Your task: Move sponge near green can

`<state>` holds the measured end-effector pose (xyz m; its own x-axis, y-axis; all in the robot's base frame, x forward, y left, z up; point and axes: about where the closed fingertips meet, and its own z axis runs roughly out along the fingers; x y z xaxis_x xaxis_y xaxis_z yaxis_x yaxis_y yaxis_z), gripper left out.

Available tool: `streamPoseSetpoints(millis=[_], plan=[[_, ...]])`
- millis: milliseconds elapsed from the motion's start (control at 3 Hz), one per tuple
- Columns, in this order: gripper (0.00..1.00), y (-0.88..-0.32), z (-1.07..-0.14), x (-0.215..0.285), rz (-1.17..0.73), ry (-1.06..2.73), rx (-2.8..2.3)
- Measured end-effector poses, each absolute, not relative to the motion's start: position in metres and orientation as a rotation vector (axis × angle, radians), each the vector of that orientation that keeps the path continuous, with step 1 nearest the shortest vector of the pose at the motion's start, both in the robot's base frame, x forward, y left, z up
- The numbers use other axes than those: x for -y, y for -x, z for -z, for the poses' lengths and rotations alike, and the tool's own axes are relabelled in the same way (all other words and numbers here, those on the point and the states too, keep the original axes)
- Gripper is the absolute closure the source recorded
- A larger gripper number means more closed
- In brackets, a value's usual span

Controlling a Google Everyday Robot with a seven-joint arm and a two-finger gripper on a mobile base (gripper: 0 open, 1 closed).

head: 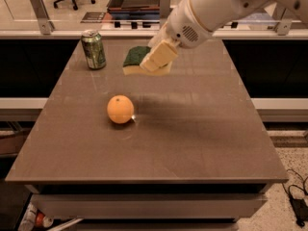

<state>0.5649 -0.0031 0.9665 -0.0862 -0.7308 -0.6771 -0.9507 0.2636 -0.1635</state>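
The sponge, dark green on top with pale yellow foam below, is held in the air over the far middle of the table. My gripper is shut on the sponge's right side, its cream fingers covering part of it. The white arm reaches in from the upper right. The green can stands upright at the far left of the table, a short way left of the sponge. The sponge's underside is partly hidden by the fingers.
An orange lies on the brown table left of centre, nearer the front than the sponge. Behind the table runs a counter with a dark tray and metal brackets. A cable lies on the floor at right.
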Motion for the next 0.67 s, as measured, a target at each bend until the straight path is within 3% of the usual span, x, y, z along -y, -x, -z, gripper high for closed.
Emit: streamPoseSetpoints(millis=[667], plan=[[1.0, -0.644, -0.93, -0.035, -0.325, 1.565, -1.925]])
